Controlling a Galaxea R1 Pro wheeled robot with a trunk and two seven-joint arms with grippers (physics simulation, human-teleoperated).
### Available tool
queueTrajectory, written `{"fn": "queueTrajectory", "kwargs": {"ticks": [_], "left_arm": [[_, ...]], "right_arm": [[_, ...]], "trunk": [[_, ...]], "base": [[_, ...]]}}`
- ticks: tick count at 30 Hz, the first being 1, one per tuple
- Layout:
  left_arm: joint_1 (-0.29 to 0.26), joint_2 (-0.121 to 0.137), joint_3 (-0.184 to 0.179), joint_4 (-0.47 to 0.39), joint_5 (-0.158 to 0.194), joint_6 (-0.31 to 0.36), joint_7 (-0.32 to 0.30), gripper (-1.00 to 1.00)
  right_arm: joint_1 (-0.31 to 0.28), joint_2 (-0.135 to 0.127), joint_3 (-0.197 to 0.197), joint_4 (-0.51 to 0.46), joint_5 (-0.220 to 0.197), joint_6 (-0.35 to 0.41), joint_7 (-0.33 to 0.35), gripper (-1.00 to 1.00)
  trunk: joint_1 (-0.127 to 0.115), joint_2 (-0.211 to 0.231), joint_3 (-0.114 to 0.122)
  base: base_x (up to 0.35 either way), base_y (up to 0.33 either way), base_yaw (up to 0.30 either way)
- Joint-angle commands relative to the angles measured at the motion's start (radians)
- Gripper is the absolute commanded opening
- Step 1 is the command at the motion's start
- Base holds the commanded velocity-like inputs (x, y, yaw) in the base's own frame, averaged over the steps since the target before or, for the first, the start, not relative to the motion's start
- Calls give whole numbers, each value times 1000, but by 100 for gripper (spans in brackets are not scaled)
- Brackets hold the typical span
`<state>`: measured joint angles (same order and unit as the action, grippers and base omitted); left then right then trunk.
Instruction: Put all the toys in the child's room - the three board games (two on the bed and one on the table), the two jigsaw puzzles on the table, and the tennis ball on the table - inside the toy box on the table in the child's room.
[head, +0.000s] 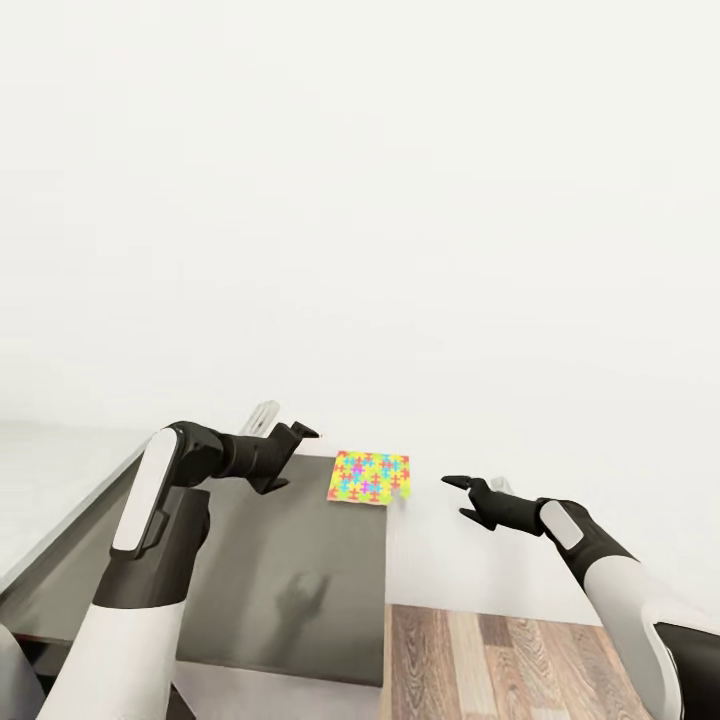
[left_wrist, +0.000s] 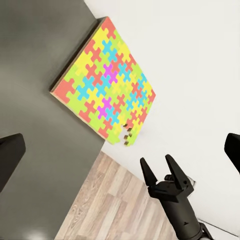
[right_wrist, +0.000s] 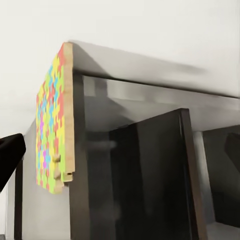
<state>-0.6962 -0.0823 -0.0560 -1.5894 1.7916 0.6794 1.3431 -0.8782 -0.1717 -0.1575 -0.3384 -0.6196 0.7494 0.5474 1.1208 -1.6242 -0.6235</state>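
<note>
- Plain white wall (head: 400, 200) behind, wood-plank floor (head: 490, 660) below, and between them the dark grey top of the table (head: 300, 570).
- Lying flat at the far right corner of that top: one jigsaw puzzle (head: 370, 476), its right edge hanging a little past the table's side, the notched corner out over the drop.
- Seen edge-on from the right wrist as a thin tan-backed sheet (right_wrist: 52, 125), overhang plain against the table's side.
- Left gripper (head: 296, 437) held above the table just left of the puzzle, not touching it; fingers spread well apart at the edges of its own wrist view, nothing between them.
- Right gripper (head: 462, 492) off the table's right side, near the overhanging edge but apart from it; prongs open and empty, shown clearly from the left wrist (left_wrist: 163, 168).
- Likely light and fairly stiff, though thin and made of interlocking pieces, so possibly prone to bending or parting if pinched at a corner.
- Best hold probably on the overhanging right edge, one finger above and one below, near mid-edge rather than the notched corner.
- Flat against the top elsewhere, so little purchase from above.
</note>
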Motion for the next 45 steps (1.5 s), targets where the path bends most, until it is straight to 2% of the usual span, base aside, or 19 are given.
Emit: {"fn": "queueTrajectory", "kwargs": {"ticks": [1, 15, 23, 31, 37, 45], "left_arm": [[-16, -1, 1, 6, 4, 5, 8, 100], [-134, 5, 8, 114, 6, -7, 14, 100], [-147, 9, 11, 138, 7, -7, 13, 100], [-138, 9, 4, 71, -1, -8, 5, 100], [-135, 10, 9, 64, -1, -8, 4, 100], [-135, 10, 8, 62, -1, -8, 2, 100]], "right_arm": [[-1, 0, -6, 0, 1, 7, 2, 100], [-2, -7, -6, -1, 1, 11, 63, 100], [-2, -10, -7, -2, 1, 11, 66, 100], [-2, -16, -7, -2, 1, 13, 66, 100], [-2, -17, -6, -3, 1, 13, 66, 100], [-2, -16, -6, -4, 1, 13, 67, 100]], "trunk": [[4, -8, -4], [58, -106, -48], [88, -162, -68], [88, -162, -60], [88, -162, -54], [88, -162, -53]], "base": [[0, 0, 15], [0, 0, 3], [0, 0, 120], [0, 0, 221], [0, 0, 209], [0, 0, 48]]}}
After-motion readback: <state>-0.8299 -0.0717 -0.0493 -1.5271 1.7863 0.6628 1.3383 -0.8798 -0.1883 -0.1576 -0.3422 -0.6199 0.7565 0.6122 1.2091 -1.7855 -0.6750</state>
